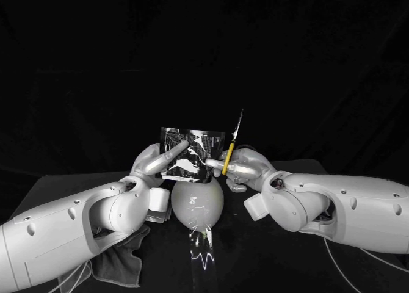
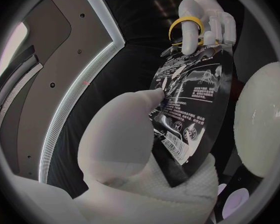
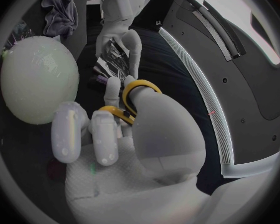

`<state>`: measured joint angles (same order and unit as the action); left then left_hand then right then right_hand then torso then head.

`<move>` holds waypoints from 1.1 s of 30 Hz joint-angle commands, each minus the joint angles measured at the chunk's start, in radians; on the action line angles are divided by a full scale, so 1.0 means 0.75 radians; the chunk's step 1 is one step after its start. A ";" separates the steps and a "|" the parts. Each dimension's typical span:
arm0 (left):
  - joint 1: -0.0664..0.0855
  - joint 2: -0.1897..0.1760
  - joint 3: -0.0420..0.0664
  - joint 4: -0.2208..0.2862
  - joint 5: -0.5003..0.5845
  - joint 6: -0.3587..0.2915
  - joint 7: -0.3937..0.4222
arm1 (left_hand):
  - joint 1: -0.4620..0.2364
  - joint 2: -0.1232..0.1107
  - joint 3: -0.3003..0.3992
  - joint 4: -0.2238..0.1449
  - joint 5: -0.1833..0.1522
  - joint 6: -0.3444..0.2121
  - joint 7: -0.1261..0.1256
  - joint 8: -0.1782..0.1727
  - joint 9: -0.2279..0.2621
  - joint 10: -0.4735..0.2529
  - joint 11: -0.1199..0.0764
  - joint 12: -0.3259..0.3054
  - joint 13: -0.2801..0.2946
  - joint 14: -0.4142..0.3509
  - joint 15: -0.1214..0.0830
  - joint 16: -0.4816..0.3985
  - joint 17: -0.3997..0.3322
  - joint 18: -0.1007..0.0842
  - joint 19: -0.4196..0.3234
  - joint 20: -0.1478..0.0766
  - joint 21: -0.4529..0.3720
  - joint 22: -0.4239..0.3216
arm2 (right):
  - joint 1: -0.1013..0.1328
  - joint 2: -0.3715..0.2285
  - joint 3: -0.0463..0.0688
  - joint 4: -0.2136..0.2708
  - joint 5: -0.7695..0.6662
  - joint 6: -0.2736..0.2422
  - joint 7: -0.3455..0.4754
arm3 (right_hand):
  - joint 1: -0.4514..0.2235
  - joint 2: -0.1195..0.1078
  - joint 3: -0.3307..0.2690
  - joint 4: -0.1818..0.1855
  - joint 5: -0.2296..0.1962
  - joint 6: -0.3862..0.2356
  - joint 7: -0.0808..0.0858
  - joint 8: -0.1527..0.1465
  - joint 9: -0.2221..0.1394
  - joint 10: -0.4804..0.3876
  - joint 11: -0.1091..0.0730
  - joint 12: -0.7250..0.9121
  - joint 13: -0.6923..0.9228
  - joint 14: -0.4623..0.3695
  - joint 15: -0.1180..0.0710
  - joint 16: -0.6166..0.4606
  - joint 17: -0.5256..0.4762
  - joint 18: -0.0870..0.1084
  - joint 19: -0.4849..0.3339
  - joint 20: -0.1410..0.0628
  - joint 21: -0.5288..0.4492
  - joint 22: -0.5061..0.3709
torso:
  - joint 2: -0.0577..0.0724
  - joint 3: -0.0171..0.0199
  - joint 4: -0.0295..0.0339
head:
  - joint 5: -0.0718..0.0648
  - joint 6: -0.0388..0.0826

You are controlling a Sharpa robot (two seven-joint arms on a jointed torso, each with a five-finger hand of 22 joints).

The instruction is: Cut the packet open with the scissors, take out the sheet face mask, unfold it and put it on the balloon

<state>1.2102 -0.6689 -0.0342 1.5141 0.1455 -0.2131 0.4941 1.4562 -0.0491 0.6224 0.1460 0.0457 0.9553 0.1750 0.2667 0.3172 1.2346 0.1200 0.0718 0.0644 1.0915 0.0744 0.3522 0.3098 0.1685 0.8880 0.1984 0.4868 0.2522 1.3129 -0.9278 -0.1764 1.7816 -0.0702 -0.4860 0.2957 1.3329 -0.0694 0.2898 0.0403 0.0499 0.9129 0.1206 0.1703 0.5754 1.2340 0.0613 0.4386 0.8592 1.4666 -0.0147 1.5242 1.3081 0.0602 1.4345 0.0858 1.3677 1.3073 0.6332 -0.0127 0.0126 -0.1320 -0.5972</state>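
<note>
the white left arm (image 1: pixel 72 226) comes in from the near left, its forearm angled up toward the middle. its silver many-fingered left hand (image 1: pixel 159 160) is raised and grips one side of a glossy black printed packet (image 1: pixel 191 155), with one finger pressed on the printed face. the white right arm (image 1: pixel 345 204) comes in from the right. its silver many-fingered right hand (image 1: pixel 244 163) is raised just beside the left hand, fingers through the loops of yellow-handled scissors (image 1: pixel 229 152) whose blades point up.
</note>
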 commanded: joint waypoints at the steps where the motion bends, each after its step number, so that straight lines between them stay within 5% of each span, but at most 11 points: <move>1: 0.002 0.005 0.002 0.009 -0.061 0.040 -0.004 | -0.003 0.009 0.001 -0.005 0.004 -0.006 0.006 0.004 0.002 0.007 -0.001 -0.009 -0.001 0.003 0.005 -0.010 0.001 0.008 -0.011 -0.002 0.006 0.001 | 0.002 0.004 0.002 -0.001 -0.028 0.026 0.000 | 0.003 0.045 0.007 0.017 -0.002 0.038 -0.003 0.022 -0.003 0.331 -0.041 0.881 -0.001 0.106 -0.019 0.004 0.199 -0.009 0.000 -0.011 -0.009 0.191 | 0.000 0.0001 0.0002 | 0.000 -0.003; 9: 0.002 -0.001 0.002 0.009 -0.074 0.037 -0.010 | -0.003 0.009 0.001 -0.005 0.004 -0.006 0.006 0.004 0.002 0.007 -0.001 -0.009 -0.001 0.002 0.006 -0.011 0.002 0.007 -0.012 -0.001 0.006 0.002 | 0.003 -0.005 0.002 -0.001 -0.035 -0.007 0.003 | 0.059 0.185 0.111 0.008 -0.001 0.156 -0.058 0.086 0.004 0.334 -0.088 0.891 0.007 0.105 -0.060 0.001 0.194 -0.008 0.000 -0.030 -0.011 0.192 | 0.000 0.0002 -0.0013 | 0.001 -0.004; 19: 0.002 -0.007 0.001 0.012 -0.150 0.019 -0.056 | -0.019 -0.014 -0.012 -0.036 0.004 -0.024 0.021 -0.005 0.002 -0.024 0.013 -0.014 -0.002 -0.032 0.021 -0.048 0.001 0.001 -0.057 0.010 0.007 0.005 | 0.004 -0.014 0.002 0.008 -0.066 -0.038 -0.005 | 0.009 0.199 0.191 0.003 -0.002 0.182 -0.075 0.128 0.052 0.331 -0.103 0.862 -0.039 0.107 -0.076 0.002 0.199 -0.007 -0.003 -0.049 -0.022 0.190 | -0.001 0.0001 -0.0007 | 0.000 -0.002; 23: 0.002 -0.010 0.001 0.012 -0.200 0.019 -0.100 | -0.088 -0.086 -0.063 -0.012 0.001 -0.064 0.049 -0.030 -0.008 -0.086 0.040 -0.018 -0.005 -0.080 0.046 -0.081 -0.004 -0.012 -0.105 0.031 -0.025 -0.012 | 0.004 -0.020 0.003 0.009 -0.077 -0.045 -0.012 | -0.029 0.196 0.216 -0.002 -0.003 0.169 -0.078 0.156 0.101 0.333 -0.111 0.856 -0.050 0.107 -0.080 0.002 0.202 -0.006 -0.004 -0.055 -0.027 0.189 | 0.000 0.0006 -0.0005 | 0.000 -0.001; 27: 0.002 -0.014 0.001 0.012 -0.269 0.022 -0.161 | -0.202 -0.227 -0.182 0.034 0.004 -0.104 0.076 -0.062 -0.024 -0.140 0.066 -0.014 -0.002 -0.125 0.070 -0.107 -0.006 -0.013 -0.143 0.058 -0.075 -0.043 | 0.005 -0.026 0.003 0.006 -0.090 -0.053 -0.026 | -0.042 0.192 0.234 -0.012 -0.002 0.158 -0.081 0.169 0.127 0.333 -0.110 0.850 -0.061 0.108 -0.082 0.003 0.204 -0.006 -0.004 -0.057 -0.029 0.189 | -0.001 0.0003 -0.0007 | 0.000 0.000; 33: 0.002 -0.018 0.001 0.011 -0.353 0.047 -0.247 | -0.230 -0.275 -0.275 0.048 0.004 -0.135 0.094 -0.090 -0.038 -0.193 0.084 -0.011 0.000 -0.163 0.088 -0.134 -0.008 0.003 -0.159 0.086 -0.125 -0.080 | 0.006 -0.031 0.003 -0.001 -0.120 -0.066 -0.057 | -0.056 0.186 0.252 -0.024 -0.002 0.149 -0.083 0.182 0.154 0.333 -0.111 0.840 -0.078 0.108 -0.083 0.003 0.206 -0.007 -0.003 -0.059 -0.030 0.190 | 0.000 -0.0001 -0.0007 | 0.002 -0.001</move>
<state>1.2104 -0.6836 -0.0344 1.5197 -0.0431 -0.2070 0.3741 1.2841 -0.2480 0.4241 0.1803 0.0503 0.8587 0.2185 0.2025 0.2896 1.0932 0.1826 0.0611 0.0629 0.9752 0.1429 0.2553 0.3046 0.1608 0.7700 0.2590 0.3967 0.1948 1.3160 -0.9504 -0.1754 1.7815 -0.1244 -0.5264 0.2675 1.3180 0.0533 0.4312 0.0289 0.0465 1.0301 0.0592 0.2905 0.6039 1.2343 0.0611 0.4756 0.8018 1.4665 -0.0685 1.5218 1.3081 0.0526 1.4320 0.0484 1.3474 1.3073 0.6327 -0.0124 0.0120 -0.1309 -0.5970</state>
